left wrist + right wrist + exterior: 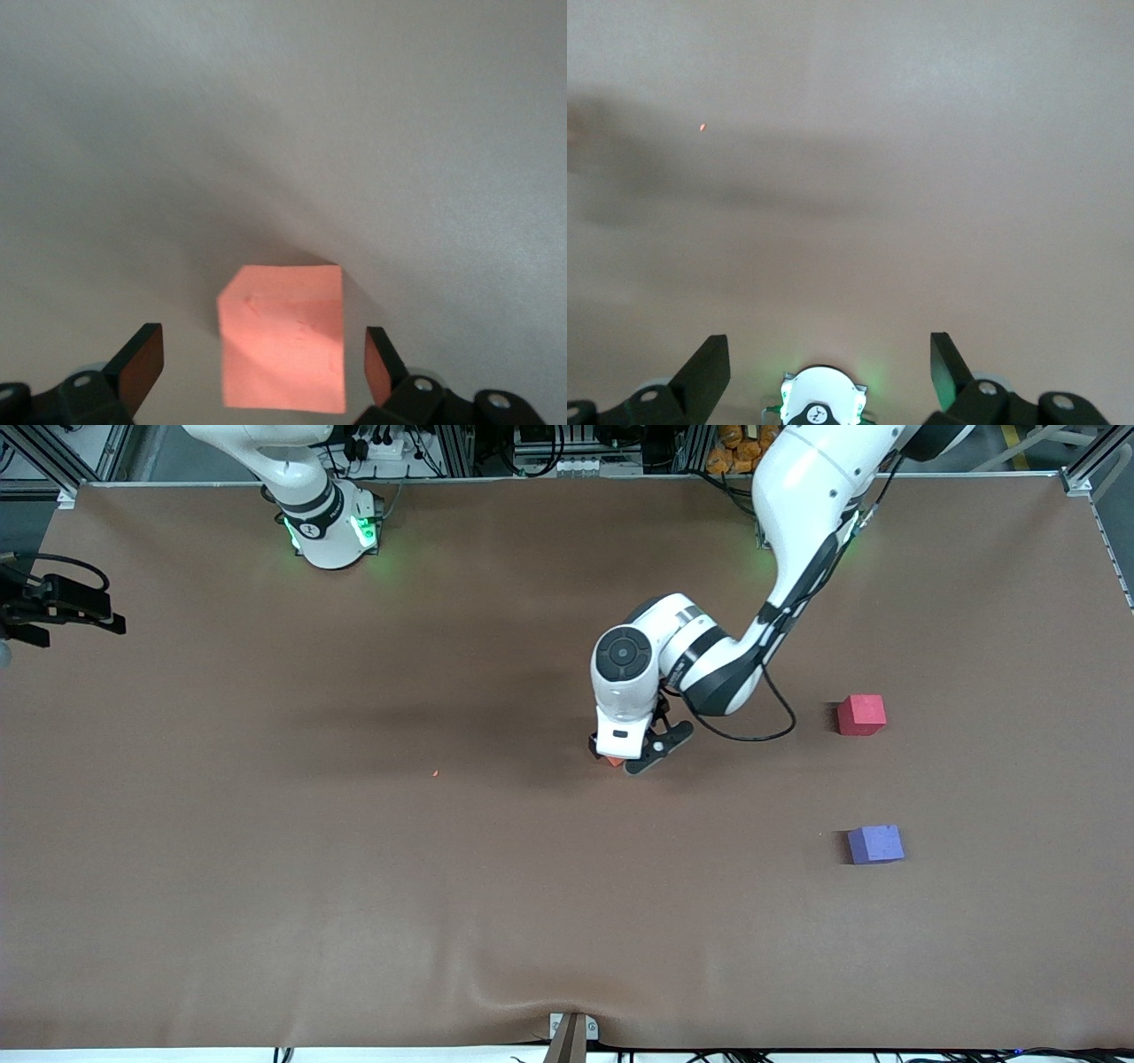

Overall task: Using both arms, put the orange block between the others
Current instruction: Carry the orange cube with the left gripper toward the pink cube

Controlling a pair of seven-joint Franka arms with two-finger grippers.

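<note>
The orange block sits on the tabletop near its middle, almost wholly hidden in the front view under the left gripper, where only a sliver of orange shows. In the left wrist view the block lies squarely between the 2 fingers, each standing off from a side face with a clear gap, so the hand is spread wide and grasps nothing yet. The block is a cube, so no long axis matters; what counts is that its flat sides face the pads, and they seem slightly turned against them.

The red block and the purple block lie well apart from the orange one, toward the left arm's end of the table, the purple nearer the front edge. The gap between those 2 is the likely target, and the left arm is plainly the nearer one to both pickup and drop.

The right gripper waits at the table's edge at the right arm's end, its fingers spread over bare surface, holding nothing.

A tiny orange crumb lies on the tabletop toward the right arm's end.
</note>
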